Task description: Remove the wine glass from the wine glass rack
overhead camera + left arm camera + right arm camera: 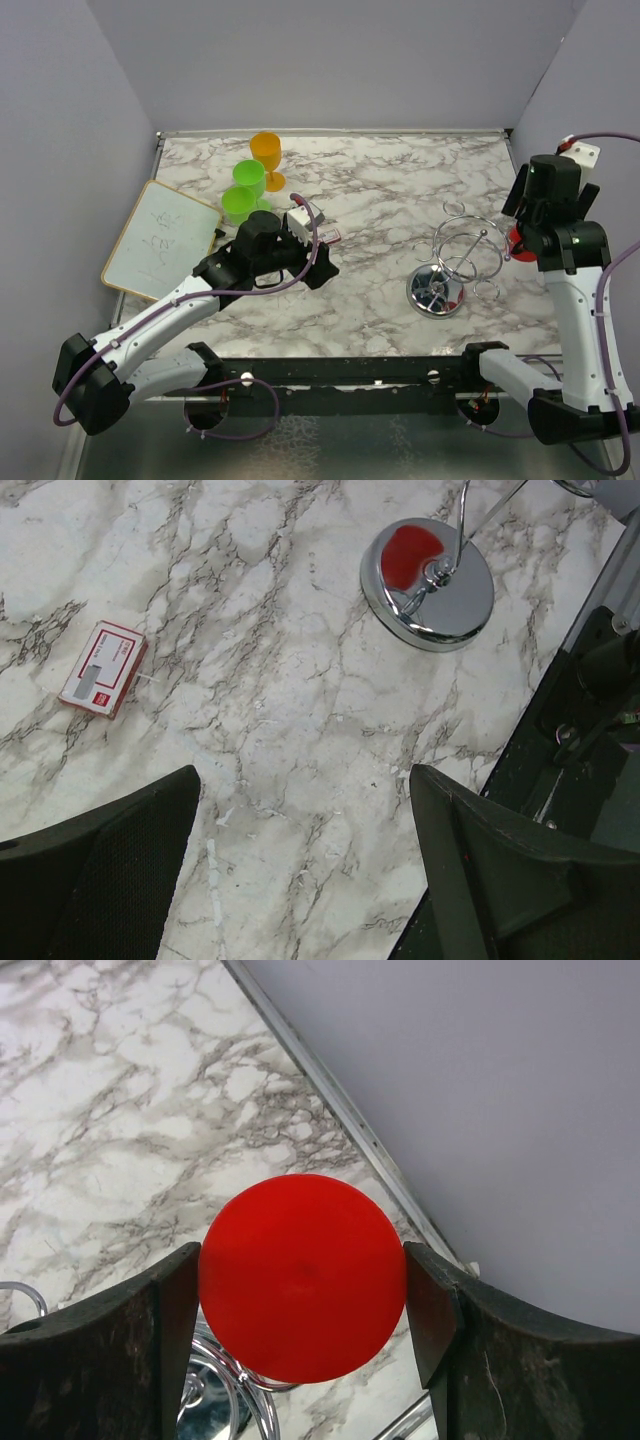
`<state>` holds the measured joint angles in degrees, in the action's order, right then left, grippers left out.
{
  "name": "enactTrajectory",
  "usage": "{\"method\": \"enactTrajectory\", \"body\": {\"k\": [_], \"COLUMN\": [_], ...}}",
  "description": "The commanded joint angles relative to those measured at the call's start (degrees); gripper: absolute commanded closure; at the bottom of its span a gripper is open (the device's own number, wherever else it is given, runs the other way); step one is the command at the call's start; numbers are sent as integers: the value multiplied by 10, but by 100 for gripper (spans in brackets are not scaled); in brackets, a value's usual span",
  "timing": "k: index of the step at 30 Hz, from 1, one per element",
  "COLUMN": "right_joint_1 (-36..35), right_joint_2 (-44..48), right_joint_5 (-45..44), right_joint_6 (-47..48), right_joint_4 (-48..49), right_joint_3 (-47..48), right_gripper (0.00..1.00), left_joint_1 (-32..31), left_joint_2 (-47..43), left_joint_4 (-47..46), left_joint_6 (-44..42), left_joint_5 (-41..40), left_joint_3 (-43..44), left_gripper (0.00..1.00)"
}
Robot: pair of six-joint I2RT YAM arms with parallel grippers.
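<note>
left gripper [305, 870] is hanging over the marble table [260, 710] with jaws standing wide and gripping nothing, a small red-and-white card [102, 668] lying at its 10 o'clock and the wine glass rack [465, 255] standing at its 1 o'clock. at the rack's 3 o'clock the right gripper [302, 1305] is clamping the red wine glass [300, 1250] between both fingers; judging this as the extraction step, the next move is calling for drawing the glass clear of its ring without dragging the light stand. only one round red face of the glass is showing and the stem is hiding behind it, so cannot tell whether it is hooked or free.
</note>
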<state>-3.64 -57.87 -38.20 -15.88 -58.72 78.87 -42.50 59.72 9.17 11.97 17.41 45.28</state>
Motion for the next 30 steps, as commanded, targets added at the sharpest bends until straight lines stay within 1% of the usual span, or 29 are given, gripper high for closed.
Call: {"method": "enactTrajectory", "body": {"k": [1, 5, 12, 17, 20, 24, 27, 30], "right_joint_1": [2, 2, 2, 2, 1, 2, 2, 2], "right_joint_2": [-4, -21, -85, -134, -152, -158, -146, -126], "right_joint_5": [-27, 31, 219, 368, 457, 582, 670, 734], "right_joint_6": [31, 45, 2, -75, -136, -236, -315, -376], "right_joint_4": [60, 94, 154, 202, 239, 307, 378, 440], "right_joint_3": [37, 69, 143, 209, 226, 205, 155, 103], "right_gripper": [30, 30, 31, 31, 31, 31, 31, 31], "left_joint_1": [-3, -3, -3, -3, -3, -3, -3, -2], "left_joint_2": [1, -1, -11, -25, -43, -69, -83, -93], "left_joint_4": [5, 7, 10, 15, 29, 46, 43, 33], "left_joint_6": [-10, -11, -13, 1, 22, 71, 113, 150], "left_joint_5": [-12, -21, -55, -81, -94, -98, -84, -80], "left_joint_3": [1, 1, 1, 8, 28, 76, 124, 174], "left_gripper": [12, 12, 12, 12, 12, 11, 10, 8]}}
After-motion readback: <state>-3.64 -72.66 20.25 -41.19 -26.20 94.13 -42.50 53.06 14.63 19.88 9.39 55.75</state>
